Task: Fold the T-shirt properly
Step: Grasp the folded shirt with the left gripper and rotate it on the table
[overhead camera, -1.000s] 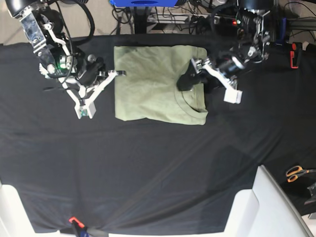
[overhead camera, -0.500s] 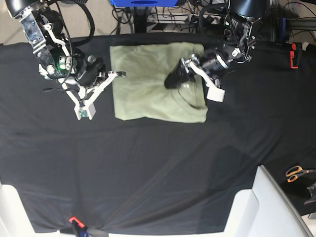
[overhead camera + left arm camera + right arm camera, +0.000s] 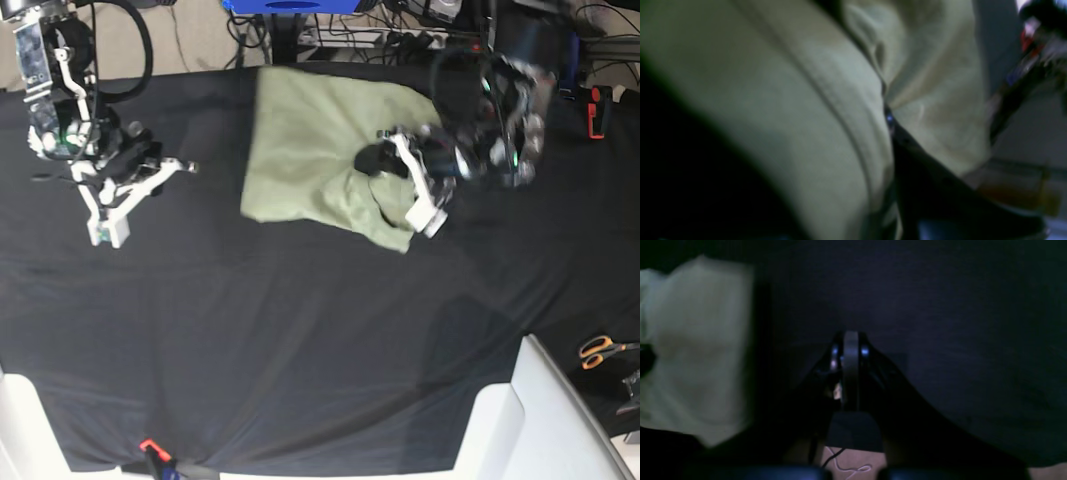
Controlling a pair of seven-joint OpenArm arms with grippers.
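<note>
The pale green T-shirt (image 3: 310, 140) lies skewed on the black cloth at the back middle, its collar side bunched up. My left gripper (image 3: 372, 160) sits on that bunched part. In the left wrist view the T-shirt (image 3: 800, 110) fills the frame, and a ridge of it is pinched at the black fingertip (image 3: 903, 140) of the left gripper (image 3: 886, 115). My right gripper (image 3: 185, 165) hangs over bare cloth, well left of the shirt. In the right wrist view the right gripper (image 3: 850, 340) is shut on nothing, with the T-shirt (image 3: 696, 350) at the left edge.
A black cloth (image 3: 300, 330) covers the table. Orange-handled scissors (image 3: 600, 350) lie at the right edge and a red clamp (image 3: 595, 110) stands at the back right. White panels (image 3: 520, 420) rise at the front corners. A small red clip (image 3: 150, 446) is at the front edge.
My left gripper has pushed the shirt and just closed on it near the collar, so the shirt now lies skewed and rumpled. The right arm has drawn back to the left.
</note>
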